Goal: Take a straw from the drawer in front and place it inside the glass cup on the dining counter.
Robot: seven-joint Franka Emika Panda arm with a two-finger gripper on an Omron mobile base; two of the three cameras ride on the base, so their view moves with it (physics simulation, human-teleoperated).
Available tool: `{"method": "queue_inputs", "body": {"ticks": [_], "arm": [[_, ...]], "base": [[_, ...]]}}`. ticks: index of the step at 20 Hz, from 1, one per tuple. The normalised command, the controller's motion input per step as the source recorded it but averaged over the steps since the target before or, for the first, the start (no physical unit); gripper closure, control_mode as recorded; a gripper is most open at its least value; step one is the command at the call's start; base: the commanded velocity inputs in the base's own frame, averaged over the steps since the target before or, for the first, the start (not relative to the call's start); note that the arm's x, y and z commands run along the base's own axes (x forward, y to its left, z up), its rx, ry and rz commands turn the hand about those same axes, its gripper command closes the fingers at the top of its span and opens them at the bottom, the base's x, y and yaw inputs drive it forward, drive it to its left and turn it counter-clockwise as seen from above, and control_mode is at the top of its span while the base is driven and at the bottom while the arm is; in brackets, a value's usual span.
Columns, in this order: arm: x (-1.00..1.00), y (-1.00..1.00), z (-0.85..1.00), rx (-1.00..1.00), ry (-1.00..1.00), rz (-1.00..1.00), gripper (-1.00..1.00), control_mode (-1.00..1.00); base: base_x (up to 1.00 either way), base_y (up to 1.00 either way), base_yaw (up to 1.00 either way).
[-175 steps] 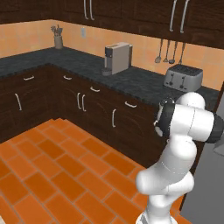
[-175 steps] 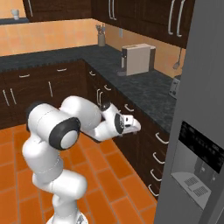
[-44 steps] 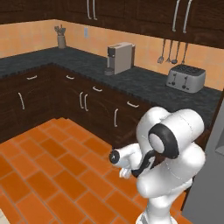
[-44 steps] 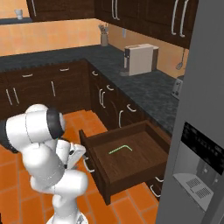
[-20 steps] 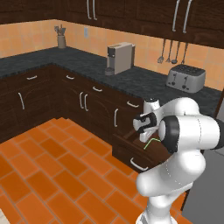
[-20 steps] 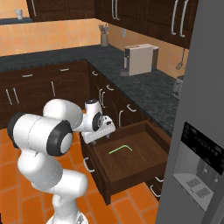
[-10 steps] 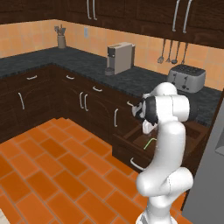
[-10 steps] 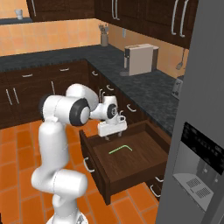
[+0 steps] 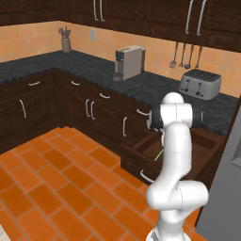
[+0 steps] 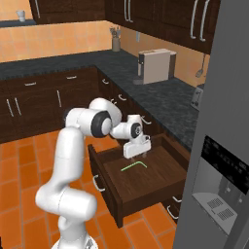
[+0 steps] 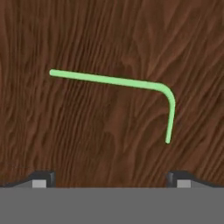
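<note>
Dark-brown wood forms the floor of the one pulled-out drawer (image 10: 146,182), on which a single light-green straw (image 11: 114,81) lies flat, bent near one end into a long arm and a short arm. One gripper (image 10: 135,153) hangs directly above the straw without touching it, its two fingertips (image 11: 43,177) spread wide apart with nothing between them. Behind, the black speckled worktop (image 9: 94,70) carries one coffee machine (image 9: 128,62) and one toaster (image 9: 200,84).
</note>
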Motion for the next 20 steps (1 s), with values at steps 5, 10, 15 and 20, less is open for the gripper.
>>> {"method": "queue_inputs", "body": {"ticks": [5,10,15,20], "arm": [[0.00,-0.19,-0.38,0.05,-0.19,0.30,-1.00,-1.00],[0.00,-0.03,-0.32,0.06,-0.25,0.26,-1.00,-1.00],[0.16,0.00,-0.23,0.02,-0.15,0.09,-1.00,-1.00],[0.37,0.00,-0.22,0.01,0.00,0.00,-1.00,-1.00]], "base": [[0.00,0.00,0.00],[0.00,0.00,0.00],[0.00,0.00,0.00],[0.00,0.00,0.00]]}}
